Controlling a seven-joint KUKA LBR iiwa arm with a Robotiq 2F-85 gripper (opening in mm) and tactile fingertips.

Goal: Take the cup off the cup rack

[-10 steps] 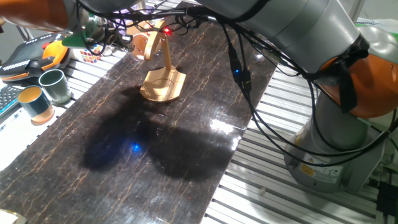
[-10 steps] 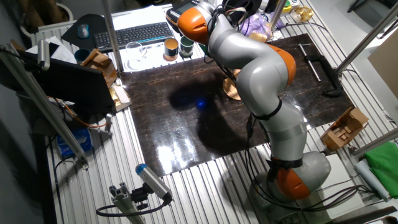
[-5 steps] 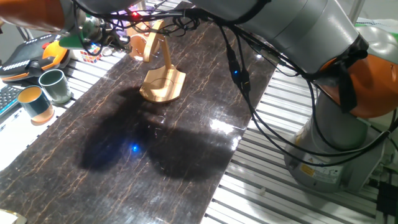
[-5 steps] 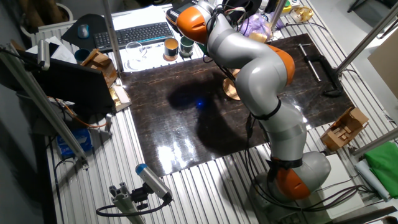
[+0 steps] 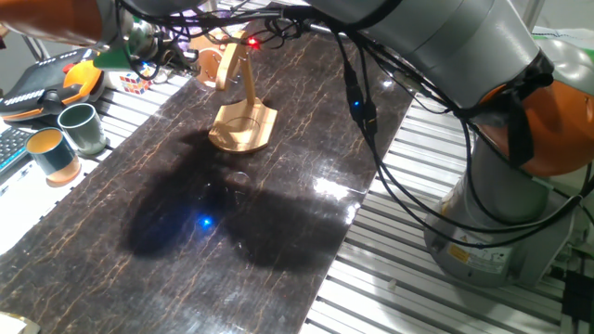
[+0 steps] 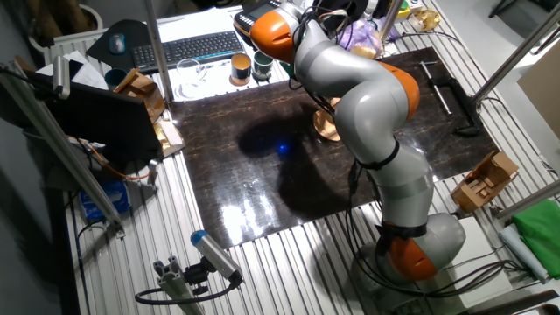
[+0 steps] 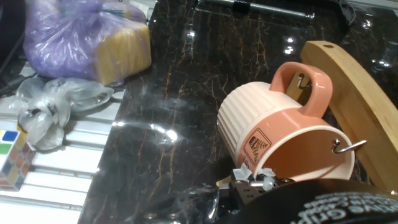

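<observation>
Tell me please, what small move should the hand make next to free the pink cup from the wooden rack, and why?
Probably a short lift up and away from the rack arm. In the hand view the cup hangs tilted, its handle looped over a hook on the cup rack, so pulling straight sideways would likely catch. Whether the hand grips the rim is hidden.

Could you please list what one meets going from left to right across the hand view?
Puzzle cube → crumpled clear plastic → purple bag with a yellow sponge → the cup → the cup rack.
</observation>
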